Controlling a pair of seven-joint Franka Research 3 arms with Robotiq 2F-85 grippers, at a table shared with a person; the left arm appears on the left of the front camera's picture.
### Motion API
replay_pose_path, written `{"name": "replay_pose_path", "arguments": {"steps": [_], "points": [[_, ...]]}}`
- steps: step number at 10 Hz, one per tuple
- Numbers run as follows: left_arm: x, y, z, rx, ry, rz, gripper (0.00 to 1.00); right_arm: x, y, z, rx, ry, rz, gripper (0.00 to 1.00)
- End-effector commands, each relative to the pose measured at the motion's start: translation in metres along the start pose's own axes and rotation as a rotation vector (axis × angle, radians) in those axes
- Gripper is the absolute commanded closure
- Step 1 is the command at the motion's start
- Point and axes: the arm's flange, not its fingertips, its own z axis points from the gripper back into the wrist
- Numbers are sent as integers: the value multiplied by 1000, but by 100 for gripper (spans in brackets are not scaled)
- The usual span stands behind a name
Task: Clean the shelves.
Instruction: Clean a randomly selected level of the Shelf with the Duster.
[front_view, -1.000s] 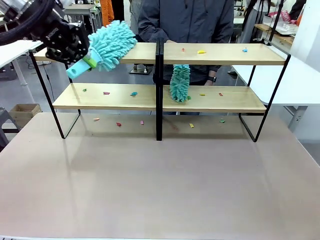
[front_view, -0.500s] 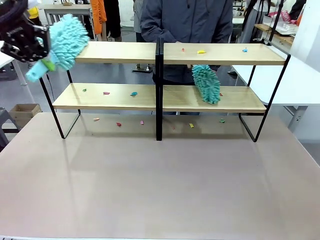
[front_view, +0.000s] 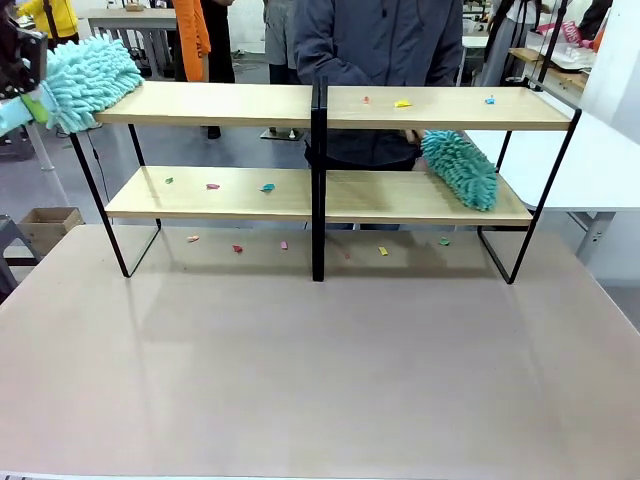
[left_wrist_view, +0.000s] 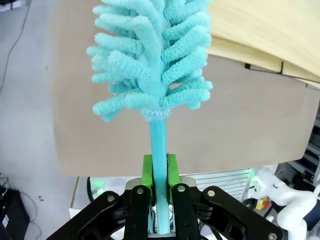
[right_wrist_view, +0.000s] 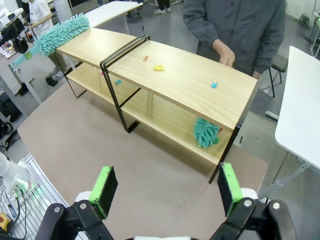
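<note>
A: What's changing w/ our arm?

B: We're swinging out left. The left gripper (left_wrist_view: 159, 172) is pinching the stem of the pale-turquoise duster (front_view: 88, 68), pads pressed tight on it. A sec ago the fluffy head was lying over the upper-left board, nearer the centre post. Now it's sitting at the far left end of the shelves (front_view: 215, 104), just overlapping that board's corner.

A: Meaning what for the job?

B: We're judging the upper-left pass is about done, since no scraps are showing on that board. The rest is waiting: coloured scraps on the upper-right board (front_view: 402, 103), more on the lower-left board (front_view: 213, 186), plus bits on the counter (front_view: 320, 380) under the rack.

A: And the person's side?

B: Their darker teal duster (front_view: 460, 168) is moving too. It was standing just right of the centre post on the lower-right board; now it's lying at that board's right end. A red bit and a green bit are still showing on that board, right beside the duster.

A: Shelves themselves shifting?

B: No, they're standing where they were, across the far half of the counter, between us and the person.

A: Right arm?

B: The right gripper (right_wrist_view: 166, 189) is hovering high over the counter, jaws spread wide, carrying nothing.
</note>
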Motion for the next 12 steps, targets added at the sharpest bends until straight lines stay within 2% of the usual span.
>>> {"name": "replay_pose_path", "arguments": {"steps": [1,2,6,9,12], "points": [[5,20,43,46,-172,37,87,1,1,0,7,-8,1,0],[2,32,62,43,-233,70,87,1,1,0,7,-8,1,0],[-10,61,83,-80,-209,48,87,1,1,0,7,-8,1,0],[-19,73,90,-177,-249,24,87,1,1,0,7,-8,1,0],[-69,98,127,-462,-229,-127,87,1,1,0,7,-8,1,0]]}}
